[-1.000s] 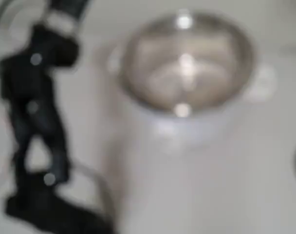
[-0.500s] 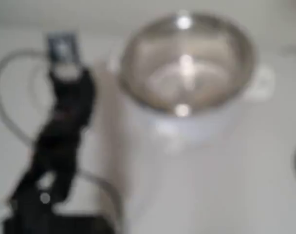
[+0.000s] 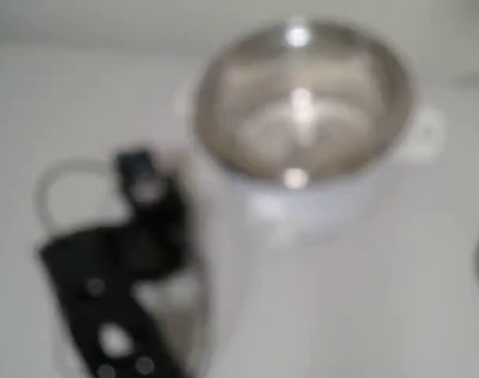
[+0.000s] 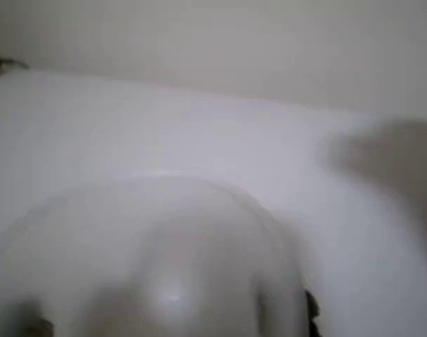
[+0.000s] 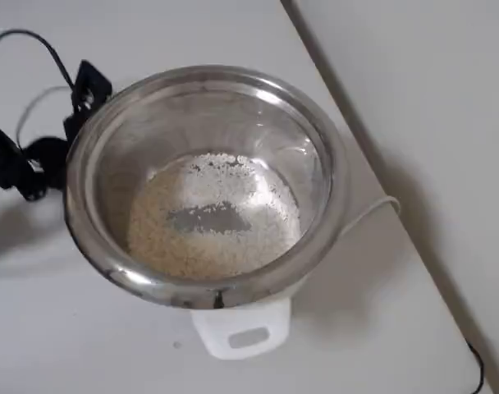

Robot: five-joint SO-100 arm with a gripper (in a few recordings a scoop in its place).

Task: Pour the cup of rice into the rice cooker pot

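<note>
The rice cooker pot (image 5: 327,176) stands in the middle of the white table, shiny silver inside, with a white handle at its front. Pale rice (image 5: 212,217) covers its bottom around a bare patch. The same pot (image 3: 302,102) is blurred in the fixed view. My black gripper (image 5: 85,84) sits just outside the pot's left rim, and its arm (image 3: 117,268) is low at the lower left. In the wrist view the clear cup (image 4: 150,260) looms round and blurred in the foreground, with dark finger bits at both its sides. I see no rice in the cup.
A thin cable loop (image 5: 36,107) lies on the table left of the pot, beside the arm. A white cord (image 5: 373,209) runs off the pot's right side toward the table edge (image 5: 373,172). A wall rises behind the table (image 4: 199,42).
The arm has swung from upright at the far left down and to the right, and now sits lower and closer to the pot's left side. The pot has not moved.
</note>
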